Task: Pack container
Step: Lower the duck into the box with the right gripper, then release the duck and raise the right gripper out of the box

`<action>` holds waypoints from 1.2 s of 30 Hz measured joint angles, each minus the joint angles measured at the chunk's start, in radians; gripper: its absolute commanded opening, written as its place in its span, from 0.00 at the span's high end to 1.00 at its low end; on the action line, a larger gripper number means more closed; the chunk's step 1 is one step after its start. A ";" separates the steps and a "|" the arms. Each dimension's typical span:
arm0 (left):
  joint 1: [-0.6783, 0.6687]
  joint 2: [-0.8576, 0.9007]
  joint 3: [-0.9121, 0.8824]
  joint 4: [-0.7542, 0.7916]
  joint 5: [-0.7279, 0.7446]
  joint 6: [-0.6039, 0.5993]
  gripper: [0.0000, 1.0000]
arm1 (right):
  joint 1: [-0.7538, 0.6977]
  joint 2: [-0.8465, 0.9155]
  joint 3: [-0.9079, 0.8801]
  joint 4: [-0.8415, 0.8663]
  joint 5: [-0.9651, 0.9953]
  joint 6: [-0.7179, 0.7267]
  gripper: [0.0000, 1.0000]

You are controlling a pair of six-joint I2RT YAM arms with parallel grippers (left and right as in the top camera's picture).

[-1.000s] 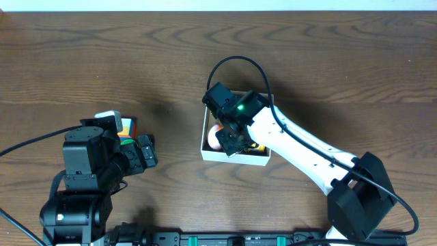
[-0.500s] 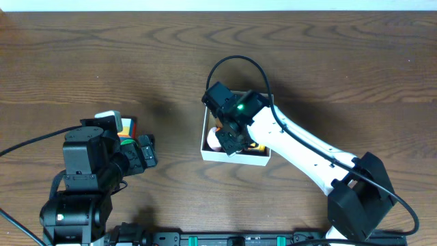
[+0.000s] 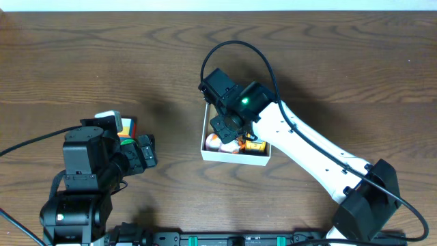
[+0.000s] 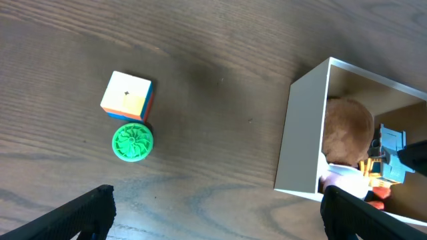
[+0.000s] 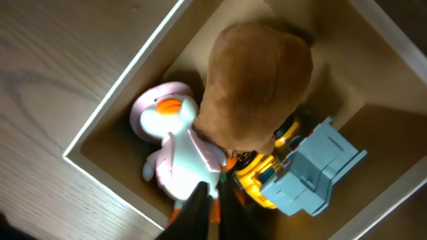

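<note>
Right arm (image 3: pixel 307 157): reaches from the near right corner of the surface (image 3: pixel 82 55) diagonally to the box (image 3: pixel 232 157), wrist bent down over the box's left half. The right jaws are closed, tips pressed together above the white duck (image 5: pixel 177 150); whether they touch it cannot be told.

Left arm (image 3: pixel 82 171): folded at the near left corner. The left jaws stand wide open, above bare surface, pointing toward the box.

Box: near the middle of the surface, flat on its base, open side up. It is square, so no long axis shows; its walls run roughly parallel to the surface's edges.

Contents: 1 brown plush toy (image 5: pixel 257 73), the duck beside it, and 1 yellow and blue-grey toy (image 5: pixel 300 173).

Outside, well to the left: 1 coloured cube (image 4: pixel 127 95) with 1 green disc (image 4: pixel 133 142) just beside it.
</note>
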 measured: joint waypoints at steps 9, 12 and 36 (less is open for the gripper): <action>0.000 0.000 0.000 -0.001 0.000 0.000 0.02 | 0.000 0.000 -0.043 0.046 0.004 0.021 0.96; 0.000 0.000 0.000 -0.016 0.000 0.000 0.02 | -0.006 -0.009 -0.042 0.061 0.040 0.050 0.92; 0.126 0.534 0.314 -0.032 -0.145 0.093 0.02 | -0.830 -0.276 0.019 -0.164 0.000 0.145 0.08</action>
